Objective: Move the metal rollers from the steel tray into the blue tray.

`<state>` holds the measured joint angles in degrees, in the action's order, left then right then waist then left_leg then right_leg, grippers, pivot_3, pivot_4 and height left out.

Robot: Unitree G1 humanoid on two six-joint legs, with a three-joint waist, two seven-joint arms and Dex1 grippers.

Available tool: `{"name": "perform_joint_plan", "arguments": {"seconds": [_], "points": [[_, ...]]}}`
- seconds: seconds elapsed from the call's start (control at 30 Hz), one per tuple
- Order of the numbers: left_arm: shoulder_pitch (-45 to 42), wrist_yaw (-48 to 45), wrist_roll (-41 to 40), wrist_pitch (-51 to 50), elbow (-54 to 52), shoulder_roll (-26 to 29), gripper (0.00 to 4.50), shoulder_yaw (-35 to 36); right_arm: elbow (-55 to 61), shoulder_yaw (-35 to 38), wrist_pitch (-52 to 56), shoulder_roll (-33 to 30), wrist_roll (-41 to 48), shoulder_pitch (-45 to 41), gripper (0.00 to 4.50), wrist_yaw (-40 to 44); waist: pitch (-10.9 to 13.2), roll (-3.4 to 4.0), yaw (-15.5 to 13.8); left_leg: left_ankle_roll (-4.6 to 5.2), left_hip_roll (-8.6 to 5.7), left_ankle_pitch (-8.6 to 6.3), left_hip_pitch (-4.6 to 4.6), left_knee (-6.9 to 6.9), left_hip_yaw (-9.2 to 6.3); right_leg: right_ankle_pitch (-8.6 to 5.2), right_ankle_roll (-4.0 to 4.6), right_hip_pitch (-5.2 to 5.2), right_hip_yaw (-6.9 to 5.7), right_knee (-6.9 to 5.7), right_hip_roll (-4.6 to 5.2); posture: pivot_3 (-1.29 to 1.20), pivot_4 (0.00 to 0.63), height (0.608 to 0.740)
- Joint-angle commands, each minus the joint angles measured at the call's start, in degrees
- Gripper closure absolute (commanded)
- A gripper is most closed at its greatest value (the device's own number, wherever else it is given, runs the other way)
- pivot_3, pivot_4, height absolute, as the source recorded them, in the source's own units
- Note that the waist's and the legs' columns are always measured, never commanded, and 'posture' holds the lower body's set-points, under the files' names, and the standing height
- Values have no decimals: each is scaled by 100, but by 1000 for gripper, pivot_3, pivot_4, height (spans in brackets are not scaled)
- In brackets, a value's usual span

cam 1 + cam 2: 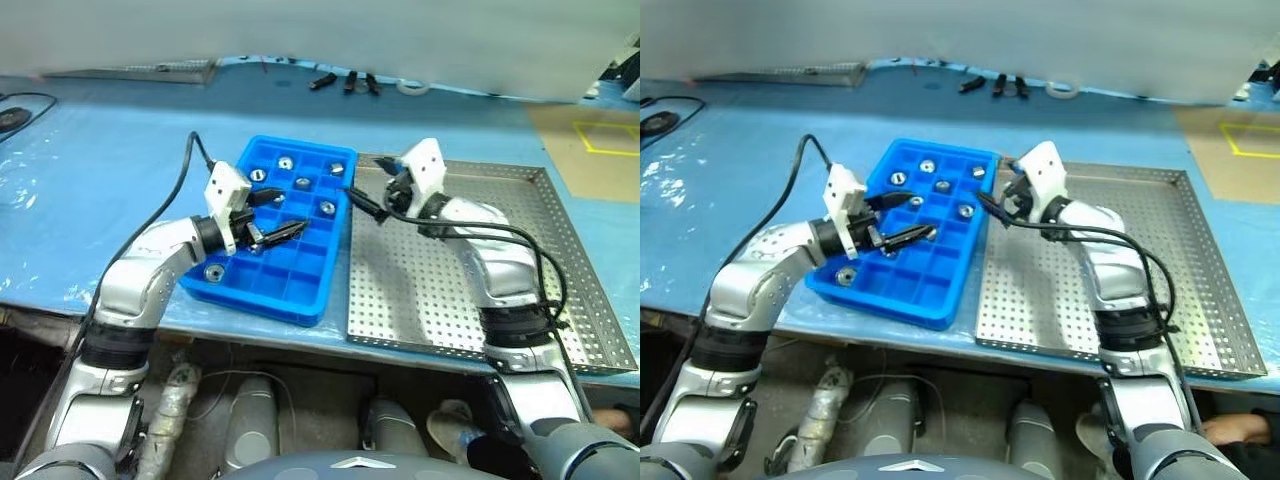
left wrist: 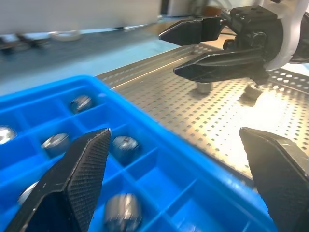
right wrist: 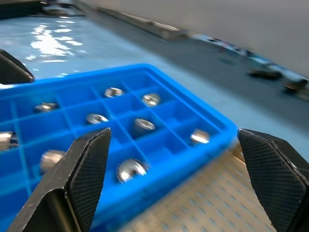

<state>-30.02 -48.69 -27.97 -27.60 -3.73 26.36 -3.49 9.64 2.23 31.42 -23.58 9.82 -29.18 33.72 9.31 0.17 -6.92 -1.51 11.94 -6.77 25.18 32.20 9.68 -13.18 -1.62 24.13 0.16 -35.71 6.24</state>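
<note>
The blue tray (image 1: 300,285) lies left of the steel tray (image 1: 560,240), long sides nearly touching. Several metal rollers (image 1: 303,183) sit singly in the blue tray's compartments. Two more rollers (image 2: 204,87) rest on the steel tray's perforated floor near its far rim. My left gripper (image 1: 294,210) hovers open over the middle of the blue tray, nothing between its fingers. My right gripper (image 1: 362,201) is open and empty above the seam between the two trays, pointing toward the blue tray. The right wrist view looks across the filled compartments (image 3: 144,125).
The trays stand on a table under a blue sheet, near its front edge (image 1: 250,325). Black tools (image 1: 345,80) and a tape roll (image 1: 412,88) lie at the back. A second perforated tray (image 1: 150,70) is far left, a black cable (image 1: 20,105) beside it.
</note>
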Motion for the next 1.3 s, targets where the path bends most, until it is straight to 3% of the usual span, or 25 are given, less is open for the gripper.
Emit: {"name": "perform_joint_plan", "arguments": {"seconds": [0.03,0.23,0.37,0.53,0.8,1.27,1.3], "points": [[-358,-333,128,327,350,-139,0,-155,766,488,264,-264,135,409,89,-214,0,0,79,0,0,0,-1,0,1,0,0,0,1,0,0,-112,150,740],[-766,-702,254,571,894,-494,0,-348,1379,1236,791,-614,172,1519,89,-578,0,0,252,7,1,-3,-11,-1,12,-12,21,-4,10,4,1,-174,150,740],[-863,-828,337,633,1012,-678,0,-450,1045,1235,433,-548,-102,1880,89,-926,0,0,364,17,2,-3,-14,2,19,-9,25,-4,14,3,2,-198,150,740],[-945,-891,389,601,1059,-743,0,-437,124,1031,-129,-384,-372,1641,89,-1342,0,1,487,41,5,-11,-21,5,25,-4,33,-7,17,1,2,-202,150,740],[-789,-741,364,322,639,-678,0,-375,-1318,1182,-474,-158,-487,1288,89,-2003,-1,3,443,53,4,-13,-13,7,29,-4,35,-7,14,5,3,-156,150,740],[-643,-499,376,15,246,-584,0,-361,-1427,1523,-181,-34,-74,1330,89,-2288,-1,3,440,58,4,-14,-18,11,30,-3,35,-13,13,3,5,-136,150,740],[-643,-504,377,20,251,-580,0,-362,-1384,1526,-164,-41,-27,1354,246,-2252,-1,3,440,58,4,-14,-18,11,30,-3,35,-13,13,4,4,-138,150,740]]}}
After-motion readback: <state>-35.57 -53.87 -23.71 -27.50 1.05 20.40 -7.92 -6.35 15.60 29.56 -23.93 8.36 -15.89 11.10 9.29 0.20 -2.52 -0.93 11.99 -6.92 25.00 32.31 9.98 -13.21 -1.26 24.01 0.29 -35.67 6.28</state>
